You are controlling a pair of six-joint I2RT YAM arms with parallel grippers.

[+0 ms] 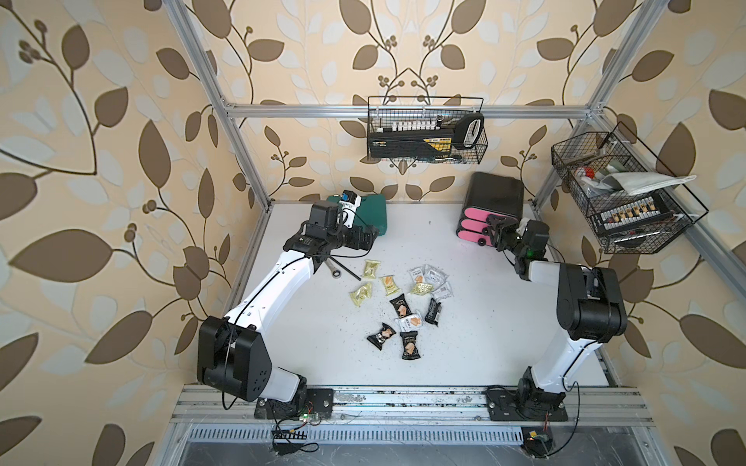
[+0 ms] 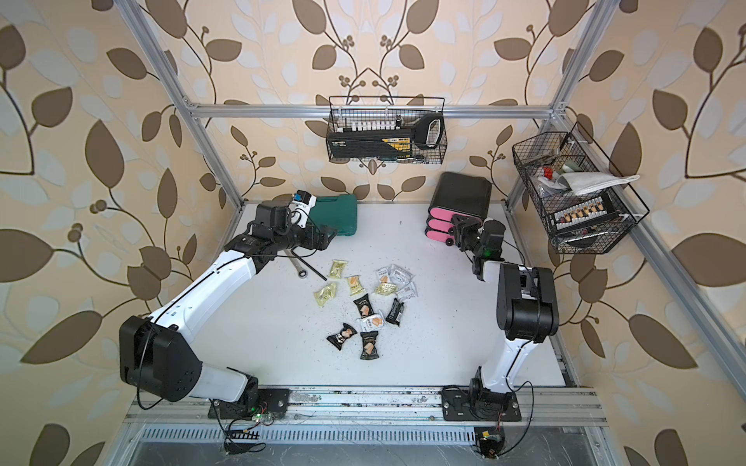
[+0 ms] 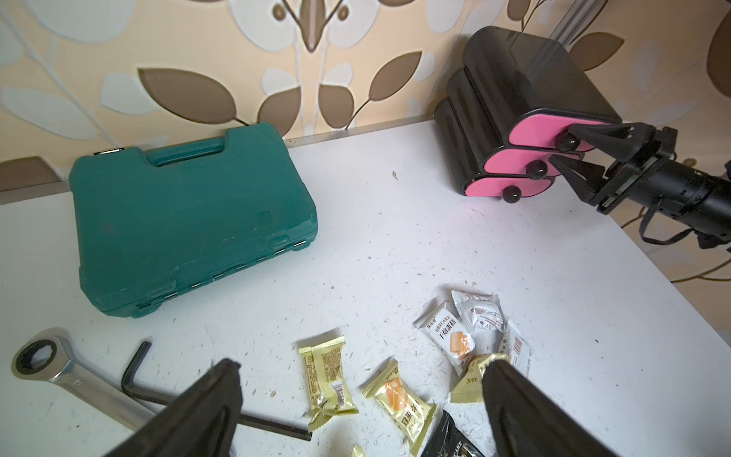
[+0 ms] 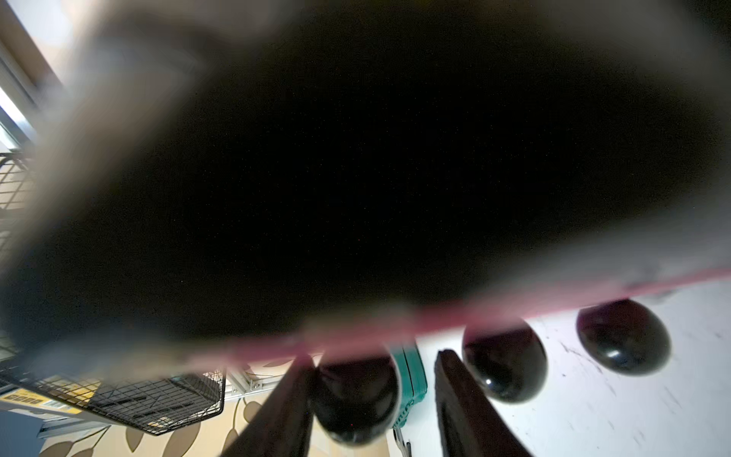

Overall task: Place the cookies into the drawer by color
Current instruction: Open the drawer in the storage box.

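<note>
Plainly, we are at the opening step: none of the three pink fronts is pulled out, and no packet has been lifted.

In both top views the cookies (image 1: pixel 400 305) lie in a loose cluster in the middle of the worktop (image 1: pixel 302 355). The yellow-green and white ones are toward the back and the black ones nearer the arm bases. The drawer (image 1: pixel 494 197) stands at the back right of the worktop. The right arm (image 1: pixel 541 272) reaches to its fronts, while the left arm (image 1: pixel 278 278) hangs by the green tool case (image 1: pixel 375 218).

In the left wrist view the left jaws gape wide with nothing between them, above the yellow-green packets. A wrench (image 3: pixel 43 358) and a hex key (image 3: pixel 134 376) lie just beside. Across the worktop the right jaws straddle the top knob (image 3: pixel 567 143), one finger above it and one below.

In the right wrist view the cabinet fills most of the picture as a dark blur. The top knob (image 4: pixel 356 395) sits between the right jaws. One finger is against it or nearly so, and a sliver of gap shows on the other side, so we judge the knob not yet clamped.

Next, we think, the right jaws must close firmly on that knob and draw it straight out. A skewed pull could drag the whole cabinet along. Only then can the left arm pick a cookie of one colour.
</note>
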